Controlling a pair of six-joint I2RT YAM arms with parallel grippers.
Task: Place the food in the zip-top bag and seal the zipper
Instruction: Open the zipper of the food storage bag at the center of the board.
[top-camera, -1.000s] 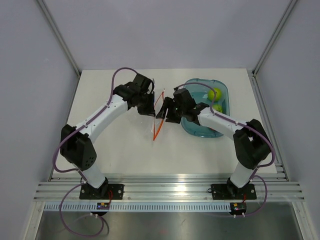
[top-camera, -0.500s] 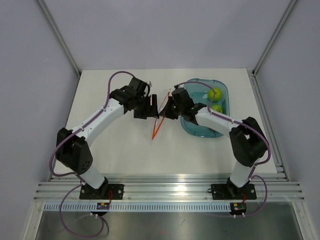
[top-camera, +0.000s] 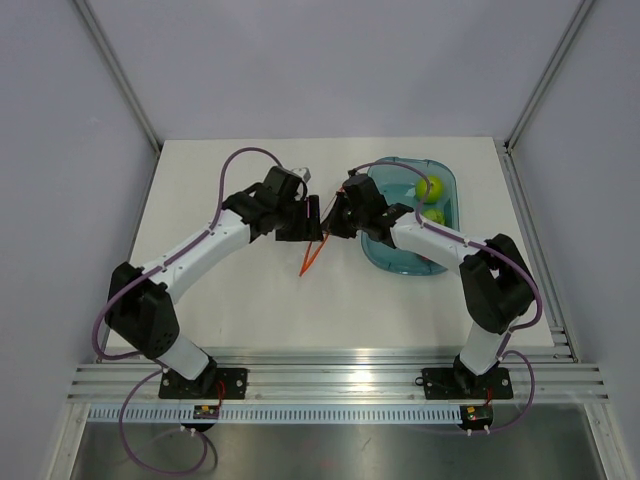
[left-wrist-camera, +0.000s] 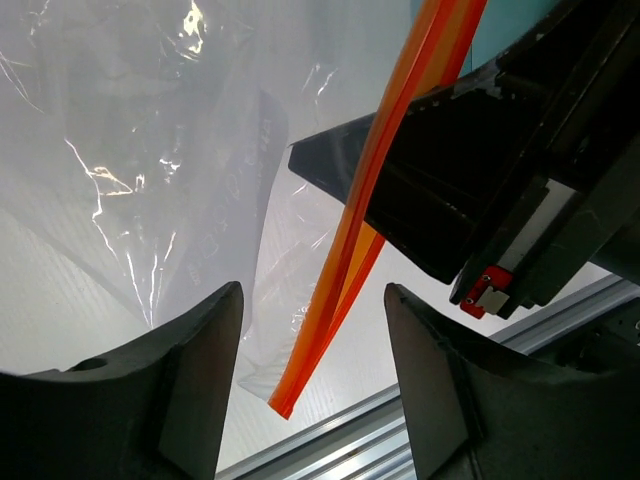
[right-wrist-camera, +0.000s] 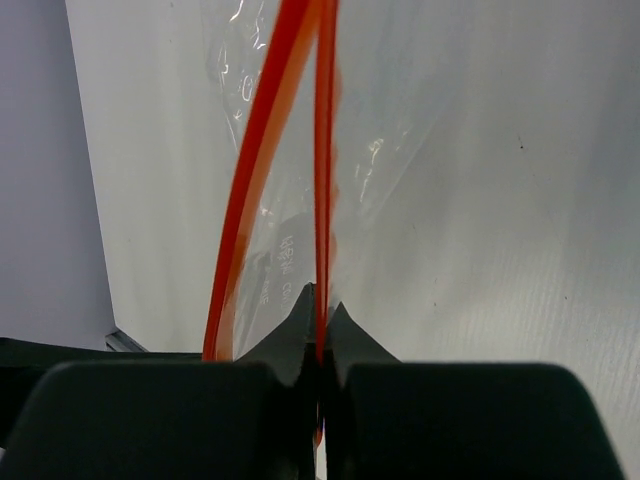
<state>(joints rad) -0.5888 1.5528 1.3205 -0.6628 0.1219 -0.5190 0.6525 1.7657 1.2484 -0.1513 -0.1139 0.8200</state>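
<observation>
Jaws of the right gripper (right-wrist-camera: 318, 318) were pressed tight on one lip of the zipper (right-wrist-camera: 323, 150), and the orange strip ran straight up out of the pinch in the right wrist view. The other lip bowed away to its left, so the mouth stood parted. Jaws of the left gripper (left-wrist-camera: 312, 300) stood wide apart. The zipper hung between the fingers (left-wrist-camera: 195, 380) without touching either, and the right gripper's black body sat just behind the strip. The clear film of the bag (left-wrist-camera: 200, 180) lay crumpled to the left of the strip in that view.

From above, the two grippers met nose to nose over the middle of the table (top-camera: 230, 290), just left of the tray (top-camera: 400, 264). The left arm (top-camera: 200, 245) reached up and to the right from its base. The right arm (top-camera: 440, 240) crossed the tray's near-left edge, pointing left. The zipper's long axis ran diagonally — from the grippers down toward the near left, free end pointing at the near edge. Whether that end touched the table could not be told. Two green apples (top-camera: 429, 188) lay at the tray's far right — well apart from the bag.
</observation>
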